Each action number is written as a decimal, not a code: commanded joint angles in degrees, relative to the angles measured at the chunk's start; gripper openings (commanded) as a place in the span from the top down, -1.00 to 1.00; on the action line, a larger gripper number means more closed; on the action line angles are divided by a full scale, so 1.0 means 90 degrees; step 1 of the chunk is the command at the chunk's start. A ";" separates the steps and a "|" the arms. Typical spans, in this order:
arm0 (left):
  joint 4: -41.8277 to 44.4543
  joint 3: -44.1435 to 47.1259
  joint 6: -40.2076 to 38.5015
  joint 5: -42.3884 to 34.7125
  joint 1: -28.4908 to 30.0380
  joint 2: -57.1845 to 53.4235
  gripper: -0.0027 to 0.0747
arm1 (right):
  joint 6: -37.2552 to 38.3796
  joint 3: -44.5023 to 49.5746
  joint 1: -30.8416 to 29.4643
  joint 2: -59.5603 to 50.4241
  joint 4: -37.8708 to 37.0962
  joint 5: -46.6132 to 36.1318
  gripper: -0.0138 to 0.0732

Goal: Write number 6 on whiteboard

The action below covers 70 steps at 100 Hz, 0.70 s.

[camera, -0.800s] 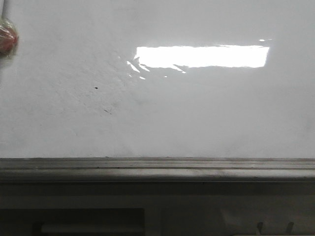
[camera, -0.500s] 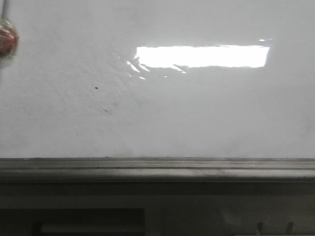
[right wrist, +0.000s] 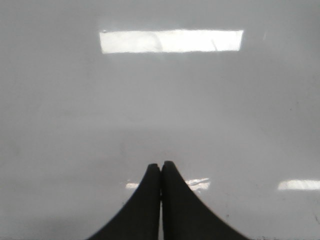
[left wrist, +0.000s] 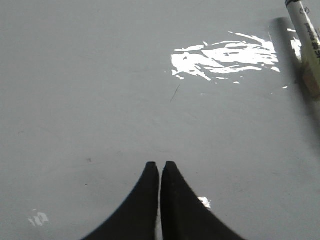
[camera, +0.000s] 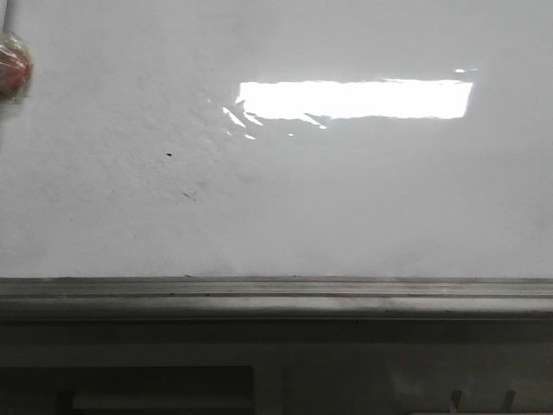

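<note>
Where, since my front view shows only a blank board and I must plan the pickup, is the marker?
Observer: The left wrist view shows a marker, well apart from the left pincer.
Operator: Is that pincer open?
Observer: No, its jaws are shut together with nothing between them.
Operator: And the right one?
Observer: The right pincer is shut and empty too.
</note>
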 commanded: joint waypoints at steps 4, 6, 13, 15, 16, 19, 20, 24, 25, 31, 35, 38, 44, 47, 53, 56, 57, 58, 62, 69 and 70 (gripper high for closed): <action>-0.0036 0.0301 -0.0040 -0.0505 -0.0018 -0.0201 0.98 | -0.0032 0.0129 -0.0035 -0.0114 -0.0022 -0.0602 0.79; -0.0036 0.0301 -0.0040 -0.0505 -0.0018 -0.0201 0.98 | -0.0032 0.0129 -0.0035 -0.0114 -0.0022 -0.0601 0.79; -0.0036 0.0301 -0.0040 -0.0505 -0.0018 -0.0201 0.98 | -0.0032 0.0129 -0.0035 -0.0114 -0.0022 -0.0618 0.79; -0.0036 0.0301 -0.0040 -0.0505 -0.0018 -0.0201 0.98 | -0.0032 0.0129 -0.0035 -0.0114 -0.0022 -0.0631 0.79; -0.0036 0.0301 -0.0040 -0.0505 -0.0018 -0.0201 0.98 | -0.0032 0.0129 -0.0035 -0.0114 -0.0008 -0.0632 0.79; -0.0047 0.0301 -0.0040 -0.0517 -0.0018 -0.0201 0.98 | -0.0032 0.0129 -0.0035 -0.0114 0.0024 -0.0645 0.79; -0.0047 0.0301 -0.0040 -0.0517 -0.0018 -0.0201 0.98 | -0.0032 0.0129 -0.0035 -0.0114 0.0025 -0.0660 0.79; -0.0082 0.0301 -0.0040 -0.0517 -0.0018 -0.0201 0.98 | -0.0032 0.0129 -0.0035 -0.0114 0.0098 -0.0692 0.79; -0.0098 0.0301 -0.0040 -0.0517 -0.0018 -0.0201 0.98 | -0.0032 0.0129 -0.0035 -0.0114 0.0099 -0.0702 0.79; -0.0206 0.0301 -0.0040 -0.0531 -0.0018 -0.0201 0.98 | -0.0032 0.0129 -0.0035 -0.0114 0.0326 -0.0715 0.79; -0.0405 0.0301 -0.0040 -0.0543 -0.0018 -0.0201 0.98 | -0.0032 0.0129 -0.0035 -0.0114 0.0592 -0.0715 0.79; -0.0548 0.0301 -0.0040 -0.0557 -0.0018 -0.0201 0.98 | -0.0032 0.0129 -0.0035 -0.0114 0.0793 -0.0745 0.79; -0.0950 0.0301 -0.0040 -0.0626 -0.0018 -0.0201 0.98 | -0.0032 0.0129 -0.0035 -0.0114 0.1220 -0.0789 0.79; -0.1201 0.0301 -0.0040 -0.0626 -0.0018 -0.0201 0.98 | -0.0032 0.0129 -0.0035 -0.0114 0.1401 -0.0823 0.79; -0.1815 0.0301 -0.0040 -0.0642 -0.0018 -0.0201 0.98 | -0.0032 0.0129 -0.0035 -0.0114 0.1763 -0.0939 0.79; -0.2093 0.0301 -0.0040 -0.0688 -0.0018 -0.0201 0.98 | -0.0032 0.0129 -0.0035 -0.0114 0.1992 -0.0988 0.79; -0.2163 0.0301 -0.0040 -0.0688 -0.0018 -0.0201 0.98 | -0.0032 0.0129 -0.0035 -0.0114 0.2090 -0.1027 0.79; -0.2302 0.0301 -0.0040 -0.0688 -0.0018 -0.0201 0.98 | -0.0032 0.0129 -0.0035 -0.0114 0.2140 -0.1040 0.79; -0.2709 0.0301 -0.0040 -0.0688 -0.0018 -0.0201 0.98 | -0.0032 0.0129 -0.0035 -0.0114 0.2421 -0.1102 0.79; -0.3367 0.0301 -0.0040 -0.0785 -0.0018 -0.0201 0.98 | -0.0032 0.0129 -0.0035 -0.0114 0.3023 -0.1145 0.79; -0.3434 0.0301 -0.0040 -0.0787 -0.0018 -0.0201 0.98 | -0.0032 0.0129 -0.0035 -0.0114 0.3119 -0.1132 0.79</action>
